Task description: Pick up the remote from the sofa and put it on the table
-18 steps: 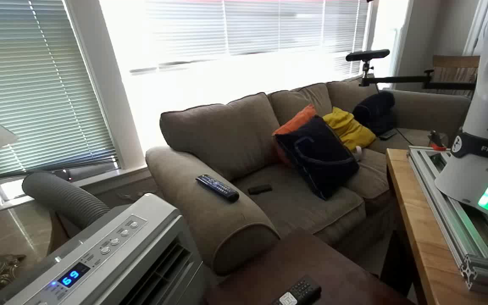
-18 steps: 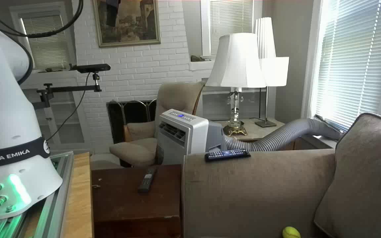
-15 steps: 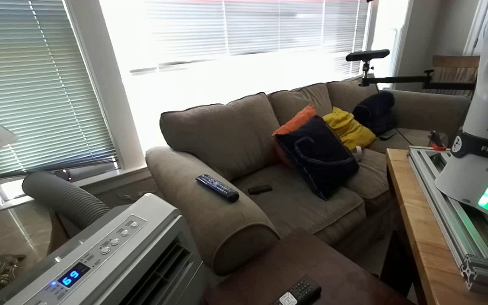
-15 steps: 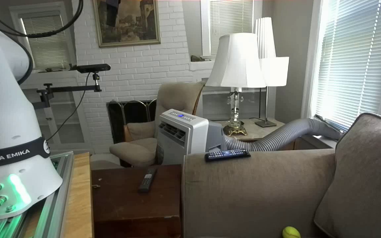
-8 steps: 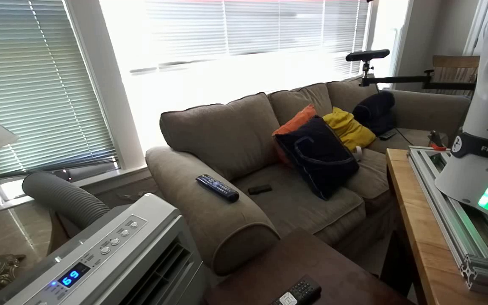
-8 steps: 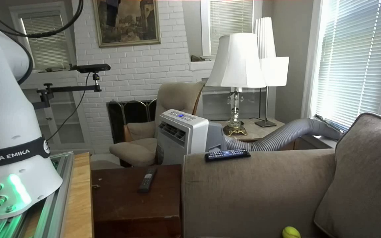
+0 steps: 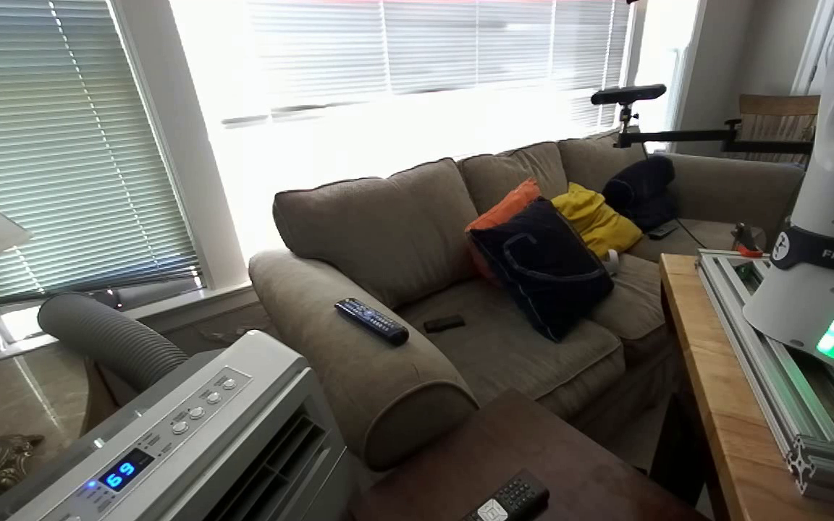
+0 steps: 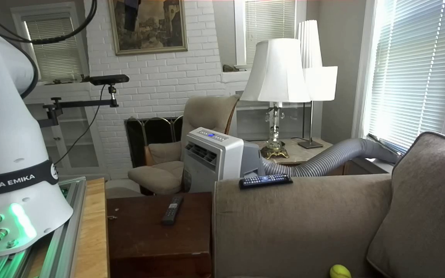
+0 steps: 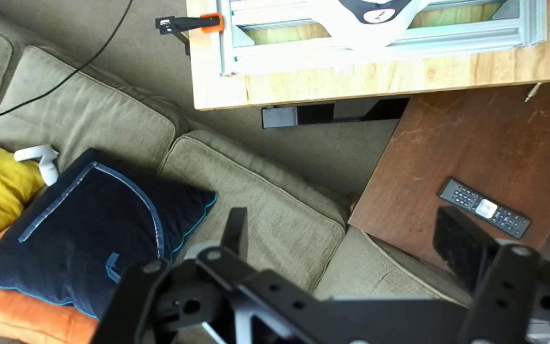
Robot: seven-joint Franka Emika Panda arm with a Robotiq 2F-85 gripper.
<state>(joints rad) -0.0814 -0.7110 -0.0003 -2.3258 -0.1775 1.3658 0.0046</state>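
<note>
In an exterior view, the slim black rectangular remote with pale buttons (image 7: 372,320) lies flat on the rolled arm of the large taupe-brown fabric sofa (image 7: 417,231), beside the low table with a smooth dark brown top (image 7: 569,463). We take this as our target, not the shorter dark gadget (image 7: 444,323) on the seat cushion, apart from the table.

In an exterior view, the remote seems to run lengthwise along that arm, one end aimed roughly towards the table, on which rests a dark grey handset with a pale patch (image 8: 172,210). We should close across the remote's narrow width, one finger on either side of that line to the table. Let us come down gently: the rolled top curves away and the padding will probably give, so a shove could tip our prize off.

In the wrist view, the black two-fingered gripper (image 9: 341,222) has its fingers spread wide, holding nothing; the table's corner and the seat show beyond. Our remote does not show here, so we judge the step to be the reach. We would line up over the arm beside the table before descending, then later set the remote down well apart from the handset.
</note>
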